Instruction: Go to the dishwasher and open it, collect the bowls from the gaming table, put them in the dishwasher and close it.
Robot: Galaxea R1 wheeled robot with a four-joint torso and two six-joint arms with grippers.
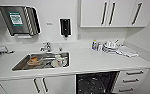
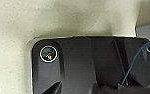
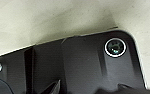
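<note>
Kitchen counter seen from above, with the dishwasher (image 1: 97,82) standing open at the bottom centre-right of the head view.

At upper left a paper towel dispenser (image 1: 19,20) hangs on the wall; below it, at left centre, a steel sink (image 1: 21,65) holds dishes, among them an orange bowl (image 1: 34,60), with a tap (image 1: 47,46) behind it. A black soap dispenser (image 1: 65,27) is mounted at upper centre. The white counter (image 1: 91,61) runs across the middle, and right of centre a cluster of bottles and dishes (image 1: 108,46) sits beside a folded cloth (image 1: 127,52). White wall cabinets (image 1: 113,13) fill the upper right, drawers (image 1: 132,80) the lower right beside the dishwasher's dark inside. Whether either claw is wide or narrow, I cannot tell.
</note>
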